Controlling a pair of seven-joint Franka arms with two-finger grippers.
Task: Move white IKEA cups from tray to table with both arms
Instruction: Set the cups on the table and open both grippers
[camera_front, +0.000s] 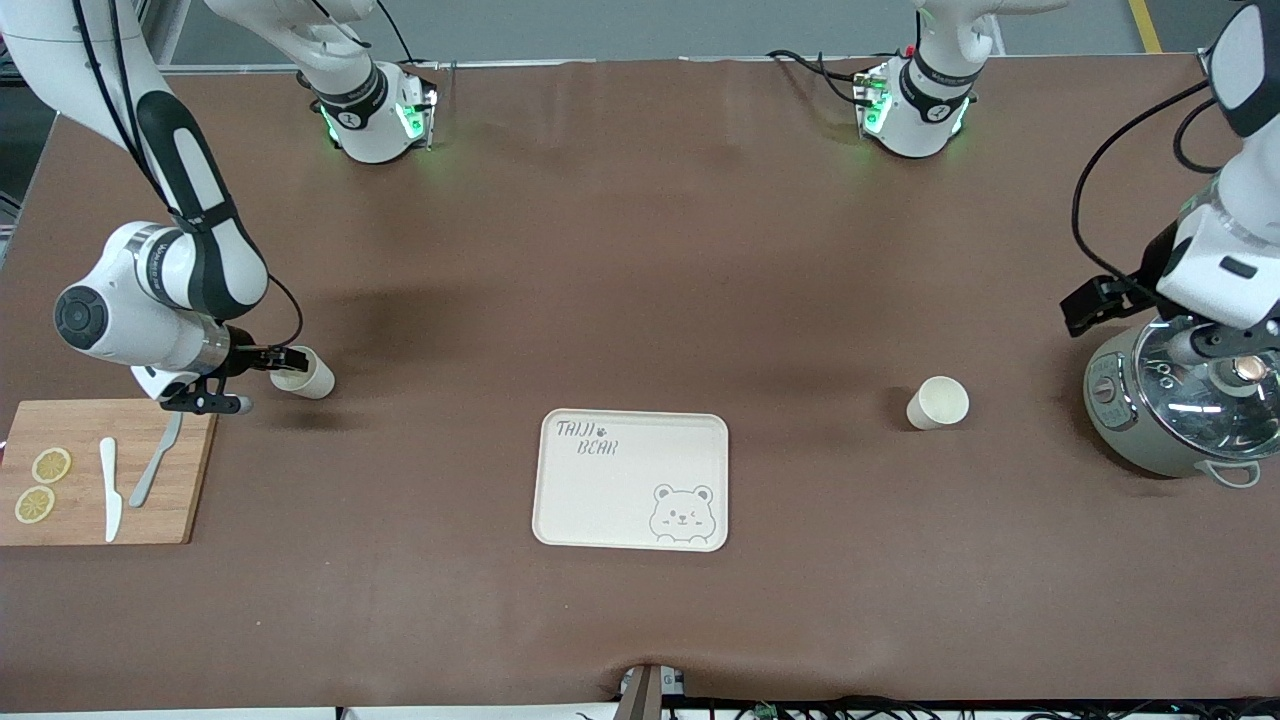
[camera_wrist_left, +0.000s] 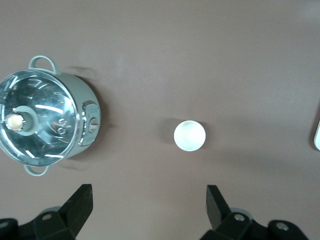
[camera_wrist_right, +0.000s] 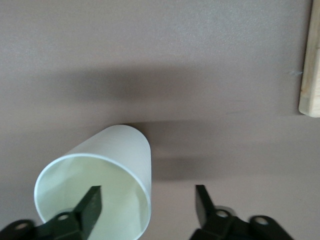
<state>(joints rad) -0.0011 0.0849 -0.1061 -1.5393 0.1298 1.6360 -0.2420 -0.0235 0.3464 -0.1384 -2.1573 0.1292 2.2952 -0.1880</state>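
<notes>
**Both cups off the tray; right gripper parted at its cup**

Nearest the front camera lies the cream rectangular tray (camera_front: 631, 480) with the grey bear drawing; nothing stands on it. Farther from the camera, two small cream-white tapered cups stand upright on the brown matte table (camera_front: 640, 280), one toward each end. The cup toward the right arm's end (camera_front: 303, 372) is the one that matters: the right gripper (camera_front: 262, 355) sits low at its rim, and in the right wrist view one black finger (camera_wrist_right: 90, 202) lies inside the mouth while the other stands outside the wall, jaws parted. Whether a finger touches the wall is hard to judge. A straight lift seems to clear it. Just beside, nearer the camera, is a wooden cutting board (camera_front: 100, 475) with lemon slices and two utensils. The other cup (camera_front: 938, 403) stands free; the left gripper (camera_wrist_left: 149, 207), spread wide and empty, moves high above the table between that cup and a grey-green glass-lidded cooker (camera_front: 1180, 410).
</notes>
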